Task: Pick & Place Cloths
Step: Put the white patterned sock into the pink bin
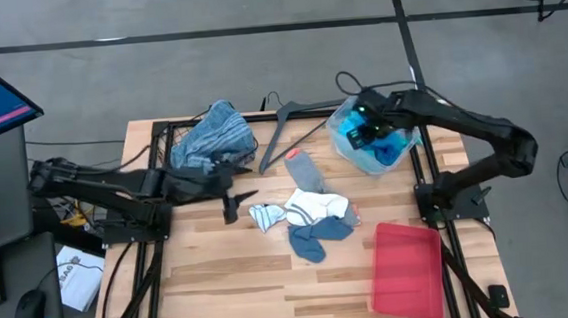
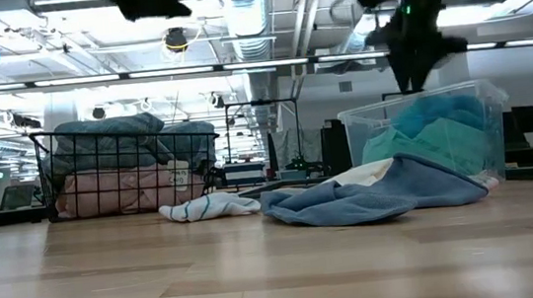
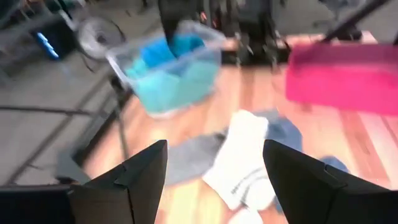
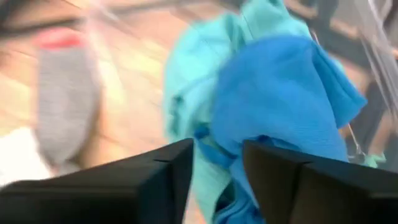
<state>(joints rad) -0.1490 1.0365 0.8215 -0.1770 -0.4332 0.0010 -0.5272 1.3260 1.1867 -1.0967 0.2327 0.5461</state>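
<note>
Right now my right gripper (image 1: 364, 131), jaws slightly apart and empty, hovers over the clear bin (image 1: 343, 140); the bright blue cloth (image 4: 280, 93) could snag and lift out.

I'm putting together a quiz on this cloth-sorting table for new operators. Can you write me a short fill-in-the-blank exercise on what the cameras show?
1. The right gripper hangs over the clear plastic bin, which holds turquoise and bright ____ cloths.
2. The wire basket by the left gripper holds striped blue cloth on top and ____ cloth underneath.
3. The flat tray at the table's right front corner is ____.
4. The grey sock has a ____ toe.

Missing words: blue; pink; red; red
</note>
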